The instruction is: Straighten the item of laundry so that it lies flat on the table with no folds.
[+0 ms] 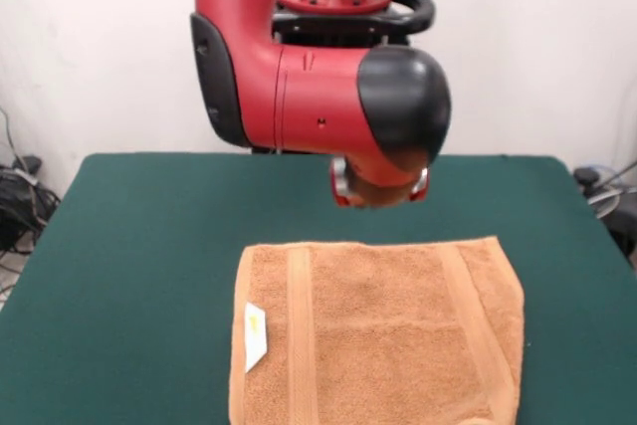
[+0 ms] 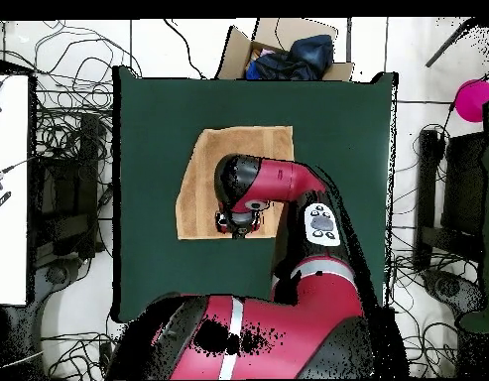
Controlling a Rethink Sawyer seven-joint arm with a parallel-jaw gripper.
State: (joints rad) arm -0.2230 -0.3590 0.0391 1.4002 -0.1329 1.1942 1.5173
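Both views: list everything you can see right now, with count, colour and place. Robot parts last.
towel: one, orange-tan, lying on the table in front of the arm; woven band stripes near both ends; far right corner looks slanted in the front view.
tag: one, white, on the towel by its left band in the front view.
table: one, dark green top, under the towel.
cardboard box: one, brown, holding dark blue cloth, off the table's far edge in the overhead view.
cables: many, dark, on the floor around the table.
pink round object: one, beyond the table's corner.
arm: one, red and black, above the towel's far edge.
gripper: one, at the arm's end.
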